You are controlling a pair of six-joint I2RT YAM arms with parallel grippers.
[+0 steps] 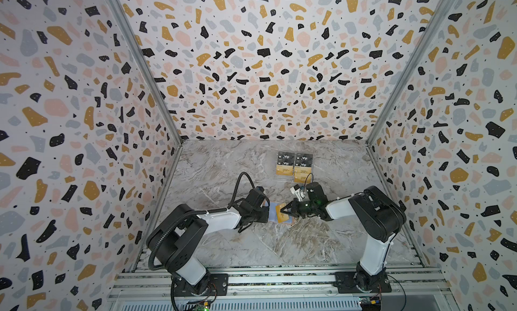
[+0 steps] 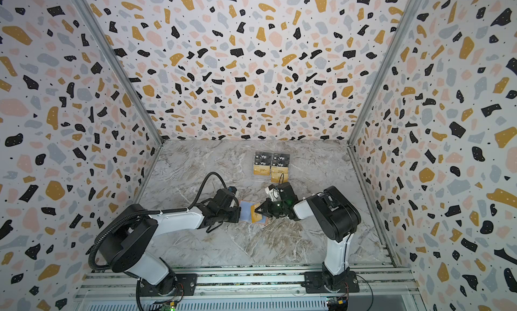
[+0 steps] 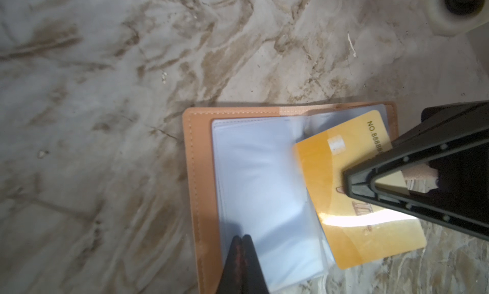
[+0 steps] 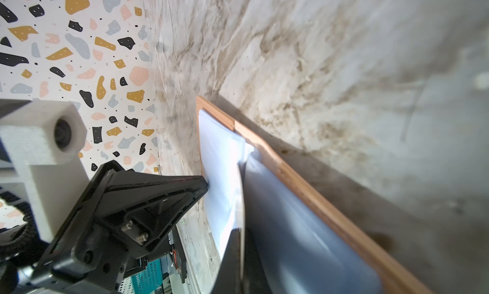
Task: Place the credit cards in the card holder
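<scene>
Your holder [image 1: 272,209]: open on surface [image 1: 223,169], mid-frame in both top views, between tools. Left tool [image 3: 240,242]: closed, tips against sleeves [image 3: 259,187]. Right tool [image 3: 349,181]: clamped on gold card [image 3: 317,173], tilted over holder's right half.

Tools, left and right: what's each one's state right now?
Left tool: shut, tips at the pale blue plastic sleeves of the tan-pink card holder; grip unclear.
Right tool: shut on a flat gold rectangular card.
</scene>
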